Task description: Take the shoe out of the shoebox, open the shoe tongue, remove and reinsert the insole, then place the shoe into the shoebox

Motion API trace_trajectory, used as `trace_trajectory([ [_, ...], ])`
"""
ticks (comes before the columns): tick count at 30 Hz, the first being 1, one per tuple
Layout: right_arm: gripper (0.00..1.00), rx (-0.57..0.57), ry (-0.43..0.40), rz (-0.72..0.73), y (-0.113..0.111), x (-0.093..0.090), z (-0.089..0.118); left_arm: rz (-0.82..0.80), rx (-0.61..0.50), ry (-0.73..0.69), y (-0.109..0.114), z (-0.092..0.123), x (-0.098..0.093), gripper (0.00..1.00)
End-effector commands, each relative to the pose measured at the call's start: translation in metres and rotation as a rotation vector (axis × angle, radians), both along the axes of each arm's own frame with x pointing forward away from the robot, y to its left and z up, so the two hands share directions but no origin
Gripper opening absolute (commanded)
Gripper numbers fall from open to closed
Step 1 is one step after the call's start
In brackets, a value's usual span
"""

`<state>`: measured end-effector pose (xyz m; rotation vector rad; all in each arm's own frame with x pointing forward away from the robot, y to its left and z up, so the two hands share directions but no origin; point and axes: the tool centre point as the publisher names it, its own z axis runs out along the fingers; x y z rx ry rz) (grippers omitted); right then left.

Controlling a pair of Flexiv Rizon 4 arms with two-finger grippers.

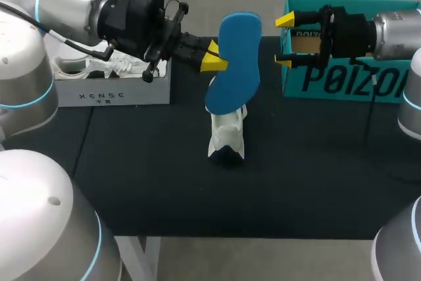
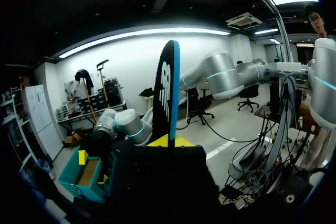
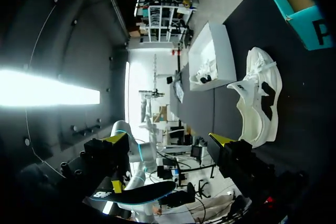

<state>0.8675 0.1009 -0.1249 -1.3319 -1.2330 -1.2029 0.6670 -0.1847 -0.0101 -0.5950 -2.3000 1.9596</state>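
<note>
My left gripper [image 1: 214,58] is shut on a blue insole [image 1: 235,64] and holds it upright above the white shoe [image 1: 227,137], which lies on the black table mat. In the left wrist view the insole [image 2: 167,90] stands edge-on between the yellow tips of the left gripper [image 2: 167,141]. My right gripper [image 1: 284,41] hangs open just right of the insole, in front of the teal shoebox [image 1: 342,80], with nothing between its fingers. The right wrist view shows the shoe [image 3: 260,103], the shoebox corner [image 3: 296,3] and the held insole [image 3: 137,192] beyond the right gripper [image 3: 168,140].
A white box [image 1: 112,90] holding another white shoe [image 1: 99,65] stands at the back left, under my left arm. The same white box [image 3: 212,56] appears in the right wrist view. The black mat [image 1: 164,182] covers the table in front of the shoe.
</note>
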Motion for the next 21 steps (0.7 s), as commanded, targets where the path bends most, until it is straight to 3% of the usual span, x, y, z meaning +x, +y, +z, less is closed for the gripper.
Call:
trace_trajectory([
  [1, 1.0, -0.009, -0.002, -0.043, -0.002, -0.006, 0.006, -0.012, -0.052, -0.106, -0.004, 0.0, 0.009, 0.0],
  [5, 1.0, -0.009, 0.003, -0.039, 0.0, -0.007, 0.008, -0.048, -0.084, -0.306, -0.005, 0.0, 0.021, 0.0],
  [12, 1.0, -0.011, 0.005, -0.037, 0.0, -0.007, 0.01, -0.246, 0.211, -1.128, 0.001, -0.014, 0.051, 0.0],
  [21, 1.0, 0.022, 0.029, -0.016, 0.0, -0.011, 0.015, -0.246, 0.211, -1.128, 0.001, -0.014, 0.051, 0.0],
])
